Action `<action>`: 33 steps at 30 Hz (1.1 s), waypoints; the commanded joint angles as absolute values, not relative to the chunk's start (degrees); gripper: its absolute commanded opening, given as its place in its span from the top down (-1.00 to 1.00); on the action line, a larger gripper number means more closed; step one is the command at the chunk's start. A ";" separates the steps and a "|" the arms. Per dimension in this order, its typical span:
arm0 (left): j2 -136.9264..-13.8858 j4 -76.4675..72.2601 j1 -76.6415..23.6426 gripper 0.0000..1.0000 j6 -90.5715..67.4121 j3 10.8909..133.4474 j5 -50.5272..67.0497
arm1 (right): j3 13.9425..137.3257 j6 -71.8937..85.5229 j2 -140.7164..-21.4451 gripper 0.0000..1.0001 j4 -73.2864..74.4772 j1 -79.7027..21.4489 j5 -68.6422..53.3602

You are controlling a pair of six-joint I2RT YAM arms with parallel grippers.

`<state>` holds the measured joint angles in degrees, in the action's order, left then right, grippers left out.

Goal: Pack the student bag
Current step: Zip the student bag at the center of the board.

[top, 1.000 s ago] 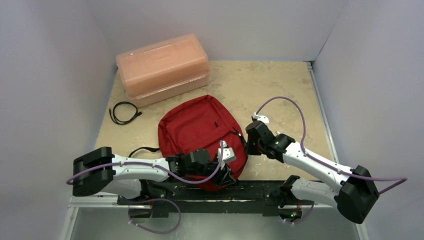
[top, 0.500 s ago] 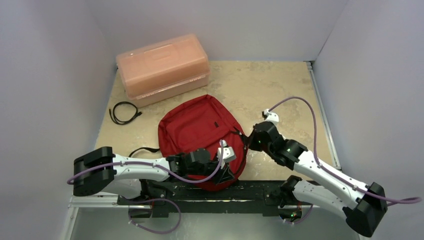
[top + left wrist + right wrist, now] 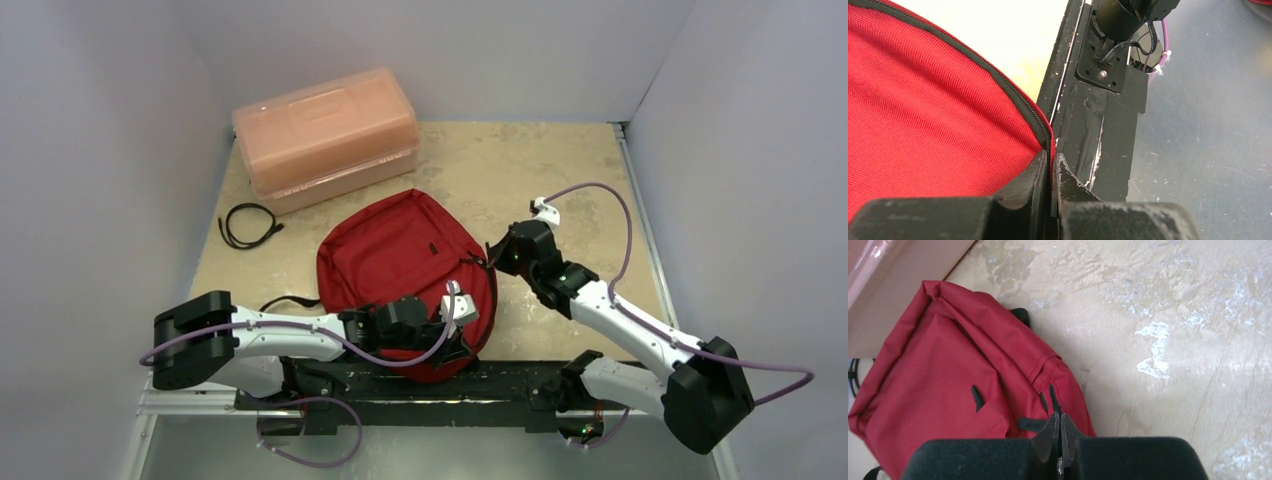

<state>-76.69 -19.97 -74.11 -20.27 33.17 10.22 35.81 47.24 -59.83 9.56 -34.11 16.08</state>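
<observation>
Left gripper (image 3: 1050, 167) is pinched fully together on the zipper seam (image 3: 1013, 100) of the bag (image 3: 400, 260), at the bag's near edge above the black base rail (image 3: 1108, 135). The right gripper (image 3: 1059, 437) is also closed tight, nipping the black zipper pull (image 3: 1053, 397) on the bag's right side. The bag lies flat mid-table (image 3: 560, 170) between the arms. An orange box (image 3: 325, 135) sits behind it and a black cable (image 3: 248, 225) lies to its left.

Translucent orange-pink box (image 3: 326, 138) (lid shut) at back left, coiled black cable (image 3: 247, 224) nearby
</observation>
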 commanded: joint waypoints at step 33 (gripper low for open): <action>-50.79 25.16 -49.90 -0.47 -42.93 44.16 -12.55 | 69.57 19.46 -86.05 -0.24 13.23 -24.90 12.46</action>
